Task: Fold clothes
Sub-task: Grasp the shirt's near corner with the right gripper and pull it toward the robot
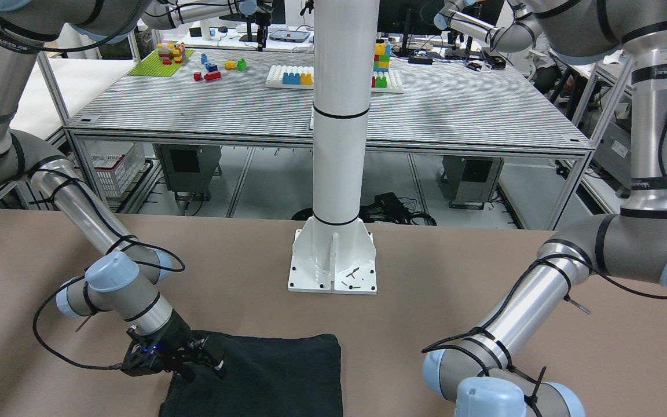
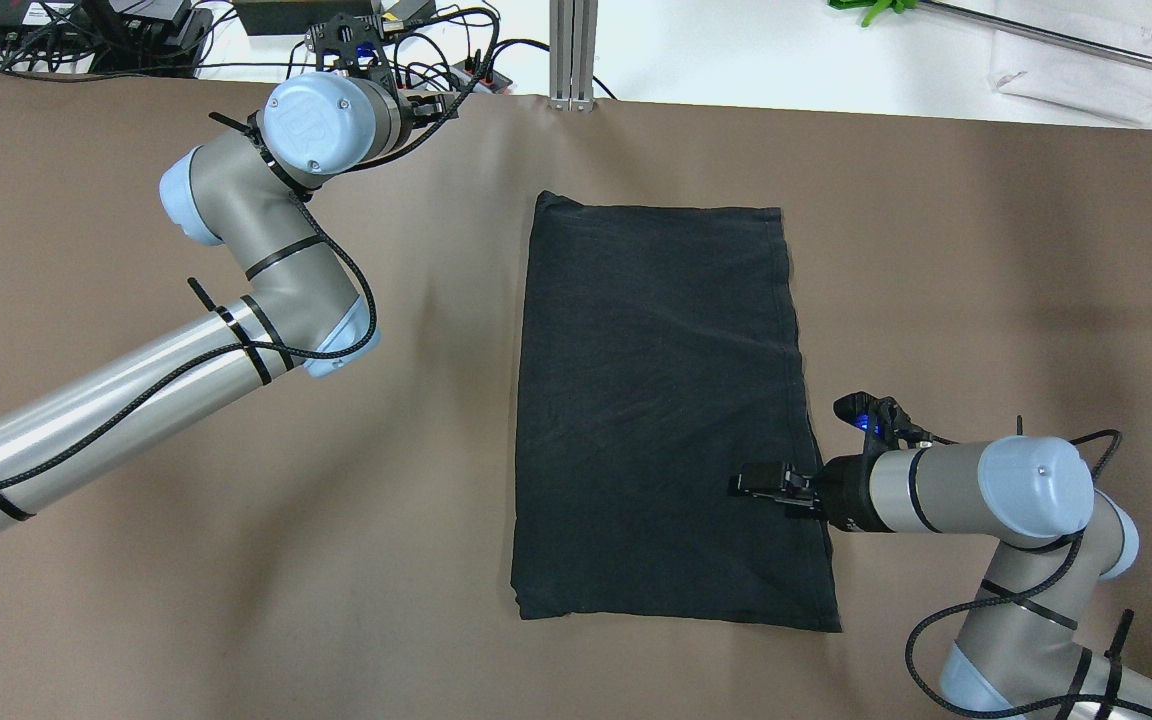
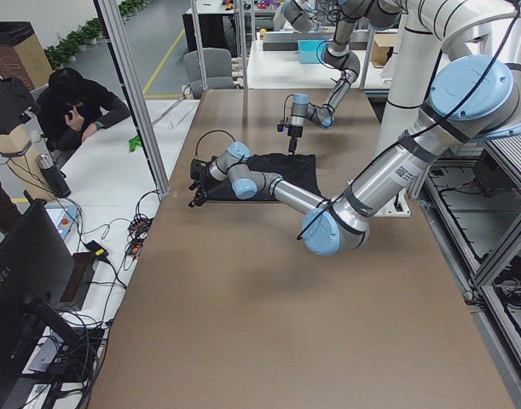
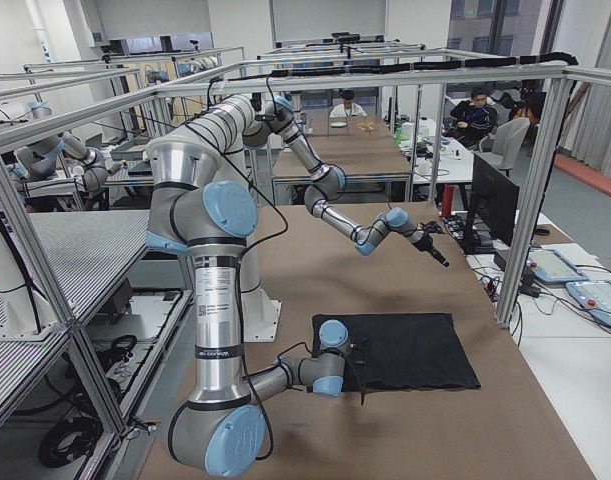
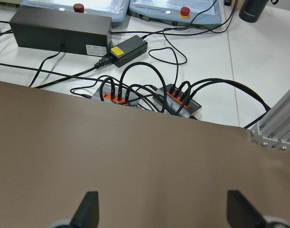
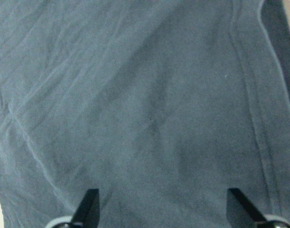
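Brown tabletop is overlaid at its middle by a charcoal-black garment, laid flat as a rectangle. The right gripper is held just over the garment's hemmed right edge with jaws spread wide (nothing gripped). The left gripper is likewise parted above the tabletop's far edge, well apart from the cloth.

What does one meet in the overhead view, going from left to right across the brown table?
left arm → black garment → right arm
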Controlling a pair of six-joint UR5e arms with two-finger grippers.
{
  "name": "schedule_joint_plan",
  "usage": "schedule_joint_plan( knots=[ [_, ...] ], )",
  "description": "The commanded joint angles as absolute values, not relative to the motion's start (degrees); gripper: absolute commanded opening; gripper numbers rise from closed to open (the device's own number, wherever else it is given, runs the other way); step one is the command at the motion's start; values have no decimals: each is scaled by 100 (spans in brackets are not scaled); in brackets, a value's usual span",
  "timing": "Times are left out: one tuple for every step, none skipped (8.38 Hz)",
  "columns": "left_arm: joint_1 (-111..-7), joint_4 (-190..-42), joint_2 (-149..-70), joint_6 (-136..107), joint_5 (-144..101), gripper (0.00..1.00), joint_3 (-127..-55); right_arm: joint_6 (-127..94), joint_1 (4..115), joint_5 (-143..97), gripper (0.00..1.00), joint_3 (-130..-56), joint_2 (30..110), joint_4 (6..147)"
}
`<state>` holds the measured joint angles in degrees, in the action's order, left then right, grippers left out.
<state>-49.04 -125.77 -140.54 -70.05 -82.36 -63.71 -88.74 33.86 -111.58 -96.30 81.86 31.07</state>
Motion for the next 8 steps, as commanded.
schedule_joint_plan(
  knots=[
    [-4904, -12577, -14054, -7005, -8244, 94, -6363, -8798, 3612, -11303, 94, -9712, 8130, 3173],
    [-4904, -12577, -14054, -7005, -8244, 95, -6363, -8537, 3699, -11285, 94, -9668, 8121, 3216],
    [-4904, -12577, -14054, -7005, -8244, 95, -6372, -8230, 3718, -11242, 94, -9529, 8086, 3243],
    [-4904, -12577, -14045, -7005, -8244, 95, -6372, -8044, 3796, -11085, 94, -9336, 7921, 3234],
    [-4904, -12577, -14036, -7005, -8244, 95, -6372, -8016, 3866, -11083, 94, -9186, 7745, 3234],
    [-4896, -12577, -14045, -7005, -8244, 95, -6372, -8016, 3876, -11083, 94, -9132, 7708, 3234],
    [-4887, -12577, -14045, -7005, -8244, 95, -6372, -8024, 3867, -11083, 94, -9036, 7717, 3226],
    [-4895, -12577, -14036, -7005, -8244, 95, -6363, -8024, 3841, -11092, 94, -8931, 7717, 3208]
  ],
)
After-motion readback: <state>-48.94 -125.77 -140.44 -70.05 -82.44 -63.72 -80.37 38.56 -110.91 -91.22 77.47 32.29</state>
